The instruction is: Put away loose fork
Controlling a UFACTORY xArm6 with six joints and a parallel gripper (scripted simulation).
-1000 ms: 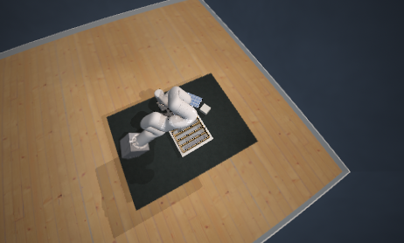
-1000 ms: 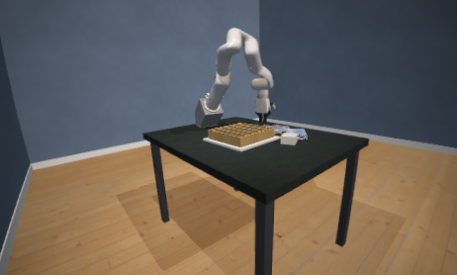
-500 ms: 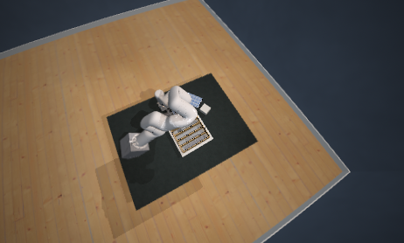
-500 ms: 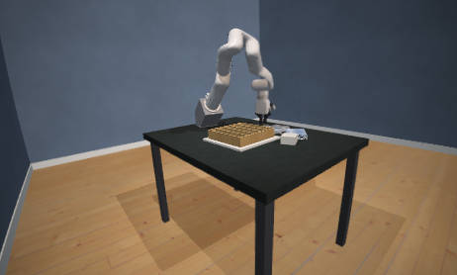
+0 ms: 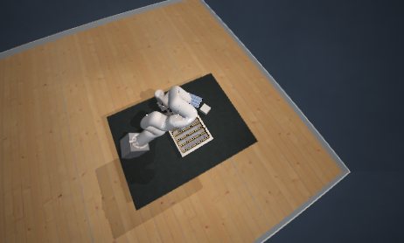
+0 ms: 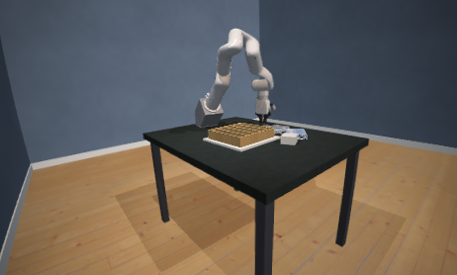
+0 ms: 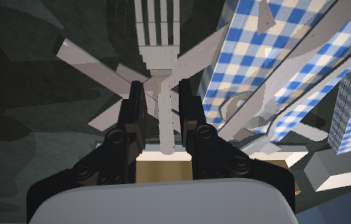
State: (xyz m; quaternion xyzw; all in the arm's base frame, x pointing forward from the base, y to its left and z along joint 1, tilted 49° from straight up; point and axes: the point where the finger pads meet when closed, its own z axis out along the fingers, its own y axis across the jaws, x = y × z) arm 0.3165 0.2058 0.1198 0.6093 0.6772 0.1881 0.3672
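Note:
In the wrist view the loose fork [image 7: 162,75] lies on the dark table top, tines pointing away and its handle running back between my fingers. My gripper [image 7: 162,94] is low over it, fingers partly apart on either side of the handle, with a gap showing on each side. Several grey flat cutlery pieces [image 7: 101,70] lie crossed under the fork. The wooden tray [image 5: 191,135] holds rows of cutlery in its slots; which slot holds forks is too small to tell. In the exterior view the gripper [image 6: 262,118] is just behind the tray [image 6: 241,133].
A blue checked cloth [image 7: 286,60] lies flat right of the fork, with more cutlery on it. A white block [image 6: 289,138] sits beside the tray near the cloth [image 6: 288,131]. The tray's tan edge [image 7: 163,167] is close under the wrist.

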